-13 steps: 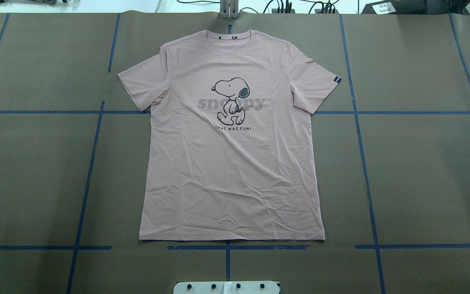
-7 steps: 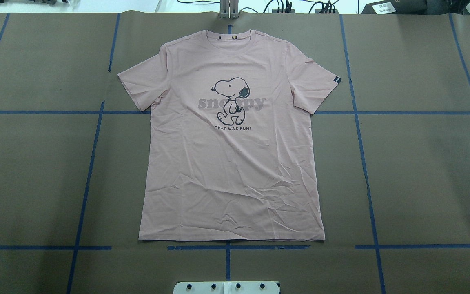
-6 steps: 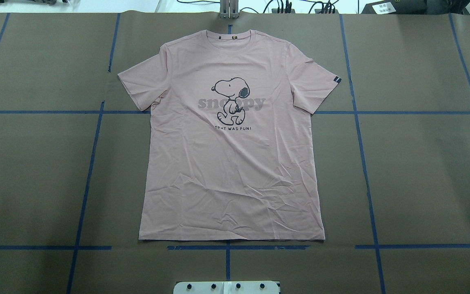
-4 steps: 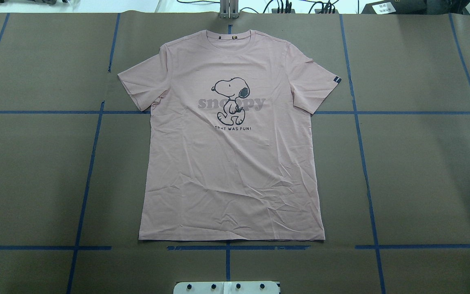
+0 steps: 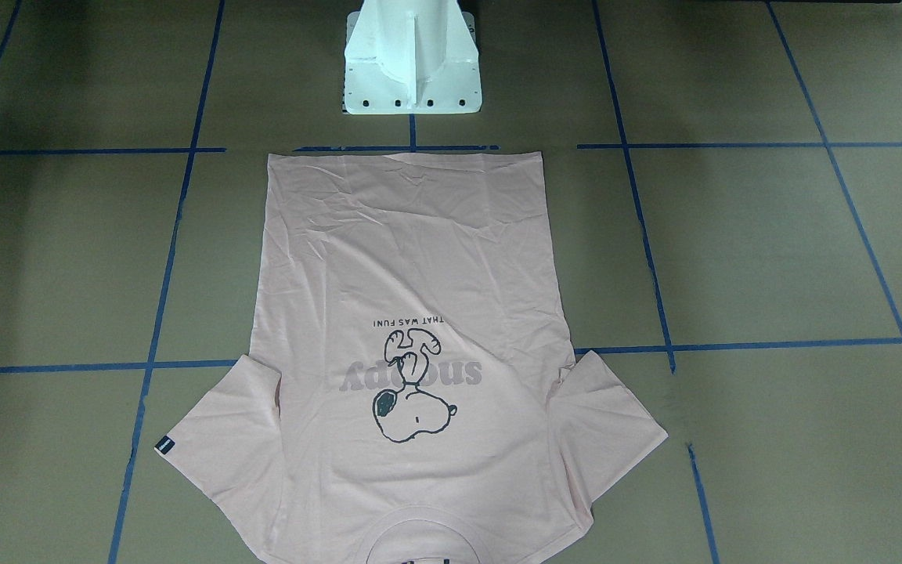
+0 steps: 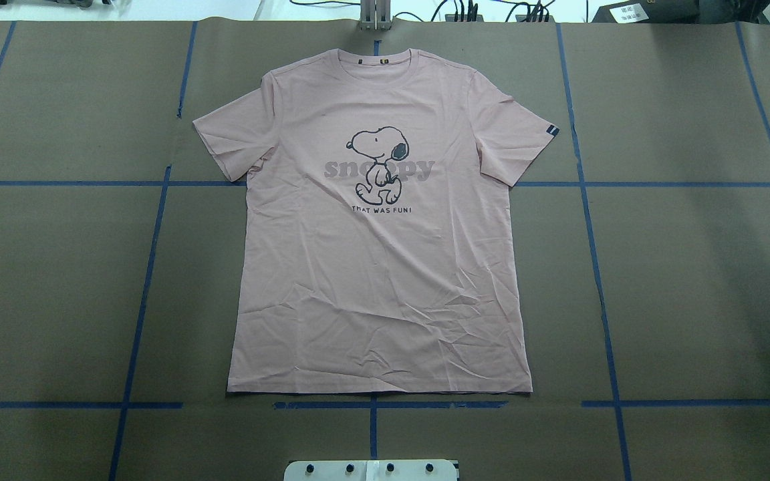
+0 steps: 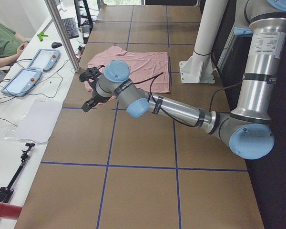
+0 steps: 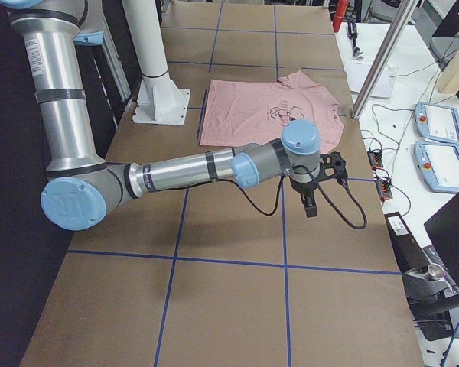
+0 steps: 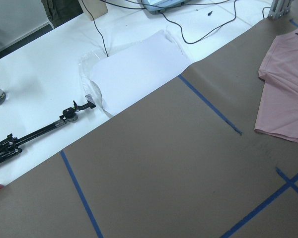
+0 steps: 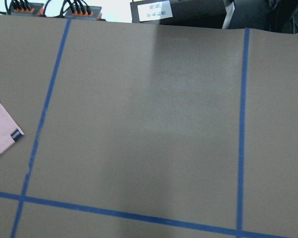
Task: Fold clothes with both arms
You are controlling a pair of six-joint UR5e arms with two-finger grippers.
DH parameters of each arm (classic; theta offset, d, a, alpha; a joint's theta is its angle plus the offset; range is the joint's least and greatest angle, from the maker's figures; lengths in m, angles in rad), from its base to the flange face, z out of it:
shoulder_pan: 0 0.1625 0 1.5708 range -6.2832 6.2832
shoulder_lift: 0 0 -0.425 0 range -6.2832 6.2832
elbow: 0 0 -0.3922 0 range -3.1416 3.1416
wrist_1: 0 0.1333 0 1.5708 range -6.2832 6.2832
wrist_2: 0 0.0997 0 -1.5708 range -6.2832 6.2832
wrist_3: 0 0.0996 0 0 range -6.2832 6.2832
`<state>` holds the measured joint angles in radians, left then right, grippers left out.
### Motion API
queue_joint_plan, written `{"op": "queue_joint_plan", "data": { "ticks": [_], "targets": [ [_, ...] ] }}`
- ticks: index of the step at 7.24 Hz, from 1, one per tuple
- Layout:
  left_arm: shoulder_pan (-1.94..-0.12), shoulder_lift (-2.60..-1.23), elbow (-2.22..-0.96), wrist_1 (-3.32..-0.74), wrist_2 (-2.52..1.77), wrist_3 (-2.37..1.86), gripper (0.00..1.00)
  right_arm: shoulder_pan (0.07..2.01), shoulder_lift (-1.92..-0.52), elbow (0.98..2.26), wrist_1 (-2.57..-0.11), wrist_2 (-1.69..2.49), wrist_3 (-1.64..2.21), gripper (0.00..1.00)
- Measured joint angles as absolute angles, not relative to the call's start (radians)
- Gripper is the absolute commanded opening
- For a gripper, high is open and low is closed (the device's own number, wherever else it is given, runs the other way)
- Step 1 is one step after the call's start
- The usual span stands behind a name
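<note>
The pale pink T-shirt (image 6: 378, 280) lies spread flat and face up in the middle of the table (image 6: 692, 267), which is covered in brown paper marked with a grid of blue tape (image 6: 592, 267). Its collar points away from the robot and its straight hem lies just in front of the white pedestal base (image 5: 412, 70). Both short sleeves are spread out to the sides. The Snoopy print (image 6: 378, 164) and the grey lettering face up, and the lower half of the shirt is lightly creased. A small black tag (image 6: 552, 131) sits on the hem of the sleeve on the robot's right.

The left arm (image 7: 181, 107) stretches high over the table on the left of the shirt. The left gripper (image 7: 88, 103) hangs above bare paper near the operators' edge of the table and is not touching the cloth. The right arm (image 8: 183, 172) reaches out in the same way on the other side. The right gripper (image 8: 309, 200) is over the paper beyond the tagged sleeve and also seems to be apart from the shirt. Both grippers show only from the table ends, so I cannot tell whether their fingers are apart or together.
</note>
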<state>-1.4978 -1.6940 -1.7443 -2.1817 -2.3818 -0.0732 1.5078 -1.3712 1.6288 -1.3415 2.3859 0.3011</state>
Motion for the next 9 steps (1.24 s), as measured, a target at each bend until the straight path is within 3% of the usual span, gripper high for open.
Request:
{"op": "queue_joint_plan", "data": {
  "ticks": [1, 3, 5, 9],
  "targets": [
    [-1.422, -1.694, -1.745, -2.199, -2.378, -0.151, 0.99, 1.448, -1.336, 1.613, -1.271, 2.379, 0.456, 0.86],
    [-1.339, -1.695, -1.748, -2.216, -2.344, -0.273, 0.68, 1.269, -1.284, 1.563, -1.077, 2.225, 0.794, 0.73],
    [-1.283, -1.699, -1.749, -2.239, -2.303, -0.410, 0.69, 1.111, -1.194, 1.469, -0.996, 2.047, 0.958, 0.64],
    [-1.223, -1.703, -1.756, -2.310, -2.254, -0.547, 0.74, 0.976, -1.048, 1.242, -0.880, 1.916, 1.066, 0.54]
  ]
}}
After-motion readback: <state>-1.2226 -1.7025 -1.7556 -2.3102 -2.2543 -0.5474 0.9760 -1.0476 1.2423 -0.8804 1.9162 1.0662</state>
